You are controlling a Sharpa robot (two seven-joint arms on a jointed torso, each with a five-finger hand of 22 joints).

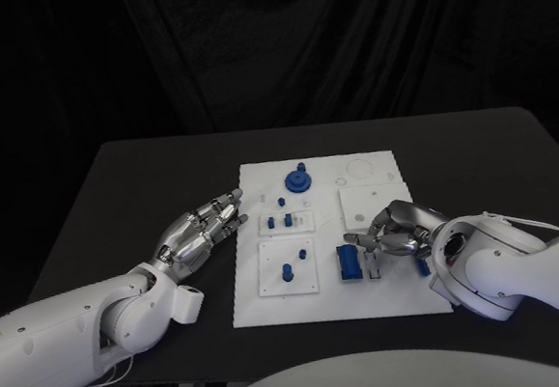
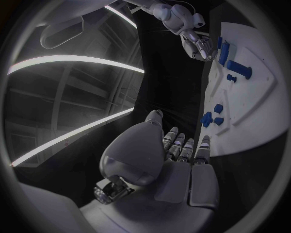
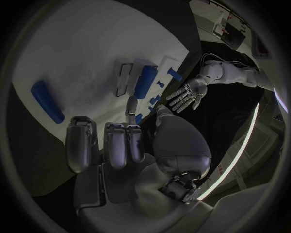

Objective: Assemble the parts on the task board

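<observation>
The white task board (image 1: 334,293) lies mid-table. On it are a blue round knob (image 1: 299,181), small blue pegs (image 1: 280,221), a single peg (image 1: 288,272) and a blue block (image 1: 350,262). My left hand (image 1: 207,228) hovers near the board's left edge, fingers stretched out and apart, holding nothing; the left wrist view shows it (image 2: 182,160) beside the board (image 2: 254,121) and the pegs (image 2: 212,116). My right hand (image 1: 395,234) hovers over the board's right part, fingers loosely bent next to the blue block (image 3: 145,80), nothing in them. A blue bar (image 3: 47,102) lies close to this hand (image 3: 109,145).
The black table (image 1: 126,196) runs around the board with free room at the left, right and far side. A raised white square plate (image 1: 366,206) sits on the board behind my right hand. Dark curtains hang behind the table.
</observation>
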